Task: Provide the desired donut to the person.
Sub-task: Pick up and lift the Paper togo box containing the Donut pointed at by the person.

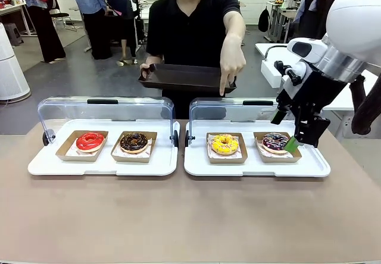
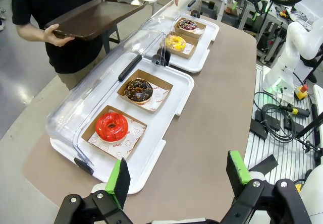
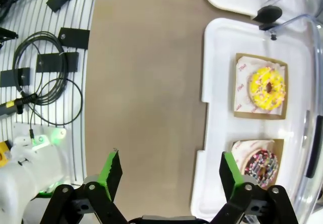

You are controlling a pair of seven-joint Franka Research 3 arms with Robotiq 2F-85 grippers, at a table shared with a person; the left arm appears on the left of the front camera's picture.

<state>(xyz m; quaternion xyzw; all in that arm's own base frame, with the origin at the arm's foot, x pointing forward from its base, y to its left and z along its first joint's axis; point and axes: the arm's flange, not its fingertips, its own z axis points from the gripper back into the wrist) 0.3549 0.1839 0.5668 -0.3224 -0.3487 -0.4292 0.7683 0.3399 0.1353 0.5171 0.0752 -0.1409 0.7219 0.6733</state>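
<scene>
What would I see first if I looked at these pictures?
Four bright donuts sit in a row: a red donut, a chocolate donut, a yellow donut and a sprinkled donut. The person's hand points down toward the yellow donut, and the right gripper hangs open by the sprinkled donut at the right end.

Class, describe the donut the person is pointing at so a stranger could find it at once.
On the brown table, take the white tray on the robot's right. Of its two boxed donuts, it is the inner one, below the person's pointing hand. The yellow donut alone has yellow icing; its neighbour, the sprinkled donut, is dark.
</scene>
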